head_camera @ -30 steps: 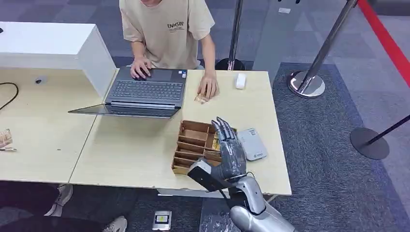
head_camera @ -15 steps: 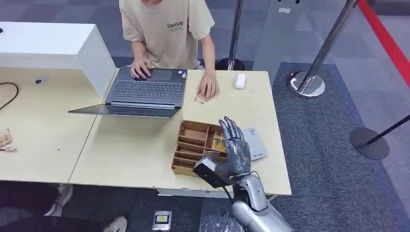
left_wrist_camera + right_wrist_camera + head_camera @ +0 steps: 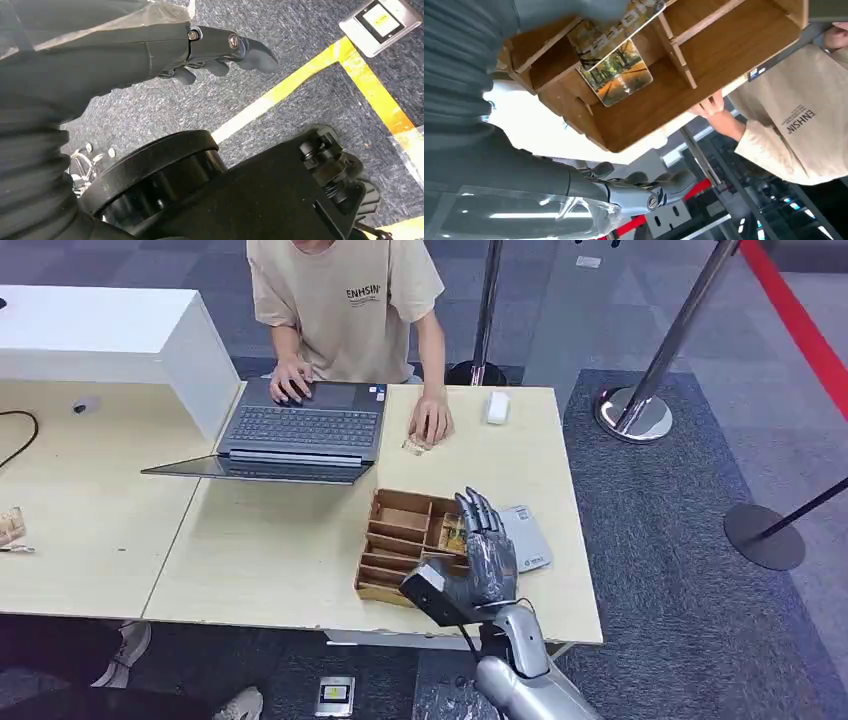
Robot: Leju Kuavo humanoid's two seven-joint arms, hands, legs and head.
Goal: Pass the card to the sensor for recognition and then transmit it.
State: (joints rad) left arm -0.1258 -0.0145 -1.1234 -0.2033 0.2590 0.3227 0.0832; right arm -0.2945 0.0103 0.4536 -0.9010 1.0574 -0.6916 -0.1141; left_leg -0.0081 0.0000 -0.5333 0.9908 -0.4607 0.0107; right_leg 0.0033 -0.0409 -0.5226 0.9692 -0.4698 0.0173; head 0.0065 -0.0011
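A wooden divided box (image 3: 395,540) stands on the table near its front edge. Picture cards (image 3: 452,532) lie in its right-hand compartment; the right wrist view shows a card with an autumn scene (image 3: 620,75) under another card (image 3: 611,30). A grey-white card sensor (image 3: 530,537) lies just right of the box. My right hand (image 3: 485,558) hovers over the box's right end, fingers stretched forward and apart, holding nothing and partly covering the sensor. My left hand (image 3: 215,50) hangs over the carpet, empty.
A person sits at the far side, one hand on an open laptop (image 3: 300,425), the other (image 3: 432,422) on the table by a small card. A white device (image 3: 497,405) lies at the far right corner. Metal stanchions (image 3: 635,410) stand on the right.
My right hand has shifted a little to the right and back toward me, uncovering the card compartment. The person and the table items have stayed put.
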